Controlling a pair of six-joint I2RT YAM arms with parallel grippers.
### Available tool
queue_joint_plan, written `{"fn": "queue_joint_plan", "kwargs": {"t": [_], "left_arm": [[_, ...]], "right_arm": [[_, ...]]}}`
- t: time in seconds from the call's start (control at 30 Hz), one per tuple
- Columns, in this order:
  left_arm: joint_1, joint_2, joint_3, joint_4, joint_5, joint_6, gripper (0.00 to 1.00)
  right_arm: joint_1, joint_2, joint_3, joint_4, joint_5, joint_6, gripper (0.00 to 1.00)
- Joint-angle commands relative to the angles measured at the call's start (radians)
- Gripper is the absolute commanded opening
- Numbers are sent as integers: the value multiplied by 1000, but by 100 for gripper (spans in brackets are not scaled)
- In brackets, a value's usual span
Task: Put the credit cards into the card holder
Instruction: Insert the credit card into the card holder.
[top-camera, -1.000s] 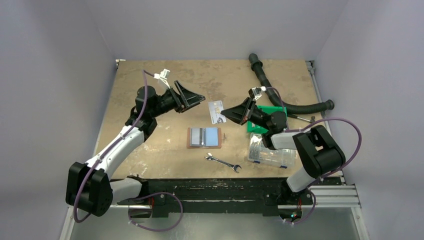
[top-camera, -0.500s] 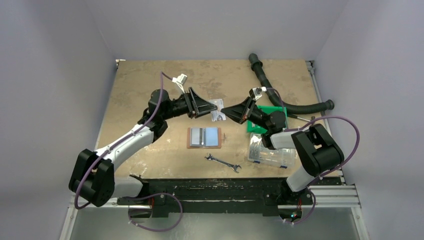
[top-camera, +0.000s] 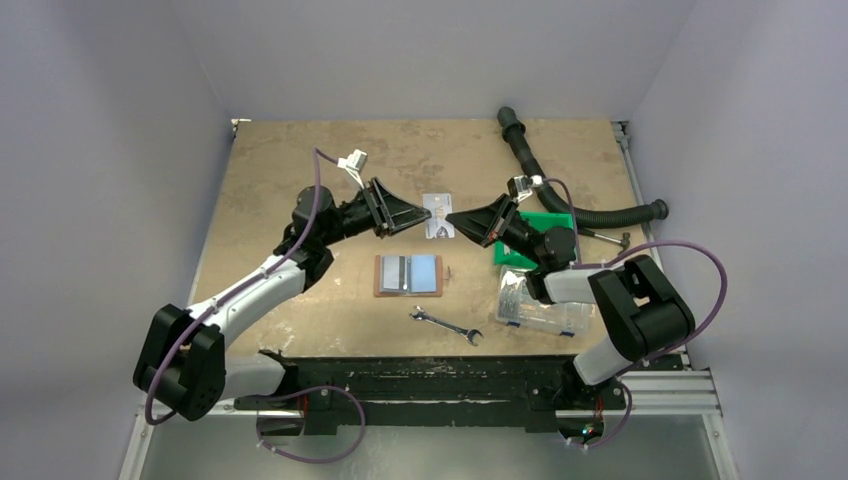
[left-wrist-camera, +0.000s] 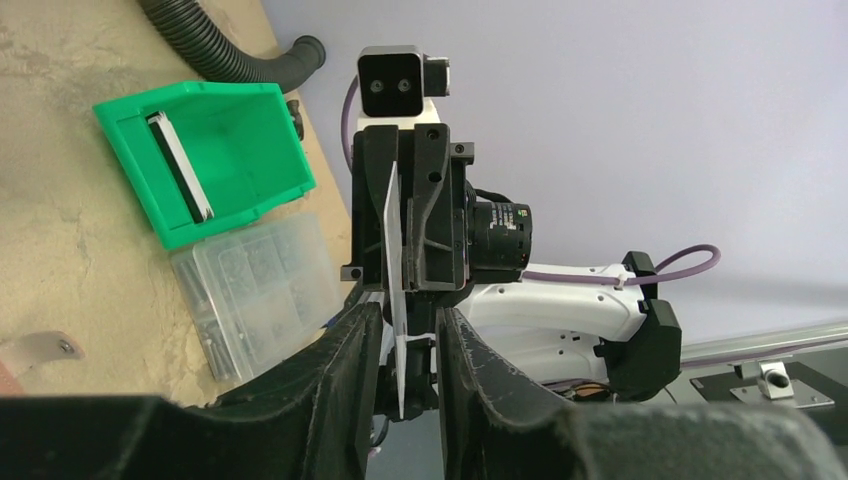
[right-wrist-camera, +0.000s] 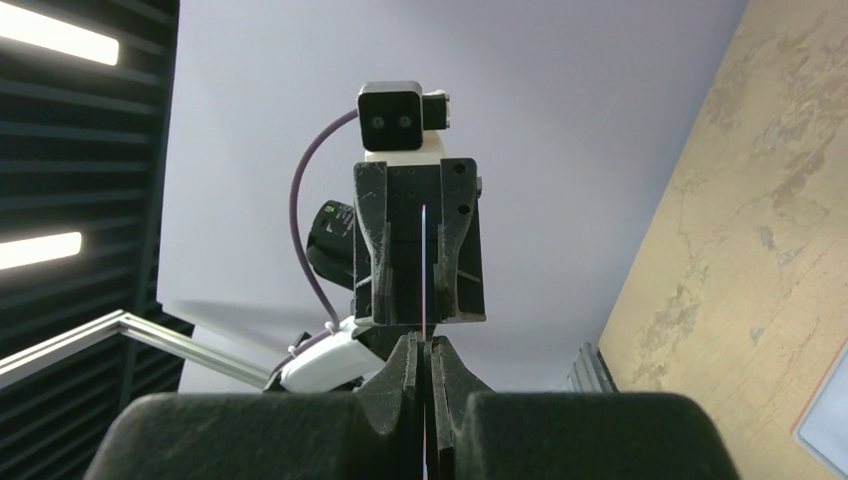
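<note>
- My left hand (left-wrist-camera: 405, 320) has a finger on each side of the pale credit card (left-wrist-camera: 395, 260), with a sliver of air showing on both sides, so it is not yet clamped. I would finish the close slowly and squarely, so that neither pad shoves the card sideways.
- The card holder (top-camera: 378, 275) lies spread open on the bench (top-camera: 300, 180), nearer me than the meeting point and a little to its left. A grey-blue card (top-camera: 394, 272) sits on its left half and a light blue card (top-camera: 426, 272) on its right (tucked in or merely laid on top, I cannot tell).
- The pale credit card hangs edge-on in the air between the two hands, clear of the bench.
- My right hand (right-wrist-camera: 425, 345) is clenched on that card's edge. I judge it should let go only once the left pinch is firm, then back straight out along the card's plane, since a twist could flick it free.
</note>
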Motion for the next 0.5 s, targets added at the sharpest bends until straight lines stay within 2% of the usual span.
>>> {"fn": "queue_joint_plan", "kwargs": {"t": [0.0,0.2,0.27,0.3,0.33,0.37,0.43,0.47], "left_arm": [[-15,16,-2,97,-2,-25,29],[-28,41,4,96,15,-17,18],[-28,46,15,80,24,8,4],[-28,47,25,28,30,50,0],[-28,42,69,-72,22,131,0],[-28,36,119,-255,-19,260,0],[-28,36,237,-630,-199,535,0],[-28,37,273,-764,-289,632,0]], "right_arm": [[2,-49,-13,123,45,-36,0],[4,-47,-18,118,55,-42,0],[5,-43,-20,112,52,-43,0],[5,-40,-21,105,43,-46,0],[5,-39,-25,93,24,-58,3],[2,-42,-38,72,10,-81,14],[-10,-57,-56,-56,-21,-174,33],[-14,-66,-54,-163,-43,-246,43]]}}
